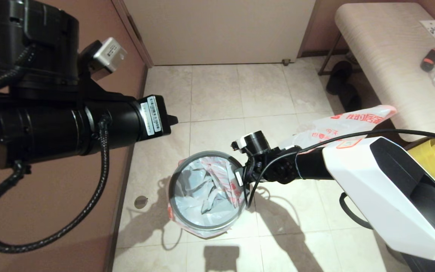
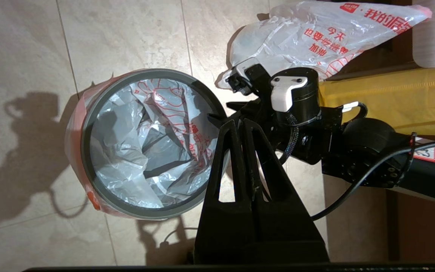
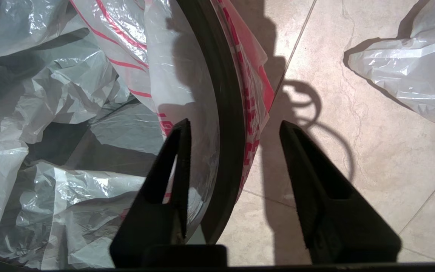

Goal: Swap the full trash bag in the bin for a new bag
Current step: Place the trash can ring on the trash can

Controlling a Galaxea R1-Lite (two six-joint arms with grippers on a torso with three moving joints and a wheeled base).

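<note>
The bin stands on the tiled floor, its black body hidden under the turned-over pink edge (image 1: 172, 215) of the new bag (image 1: 206, 189). That crinkled white bag lines the inside, and the grey hoop (image 1: 187, 223) sits on the rim. My right gripper (image 3: 234, 124) is open and straddles the hoop (image 3: 225, 94) at the bin's right side, one finger (image 3: 176, 158) inside and one finger (image 3: 308, 170) outside. The full trash bag (image 1: 346, 124) lies on the floor by the bench, behind my right wrist. My left gripper (image 2: 236, 121) is shut on nothing, held high above the floor.
A pale bench (image 1: 383, 56) with glassware stands at the right, black slippers (image 1: 342, 83) beneath it. A yellow fabric bag (image 1: 432, 151) sits by my right arm. A brown wall runs along the left, and a floor drain (image 1: 141, 202) lies left of the bin.
</note>
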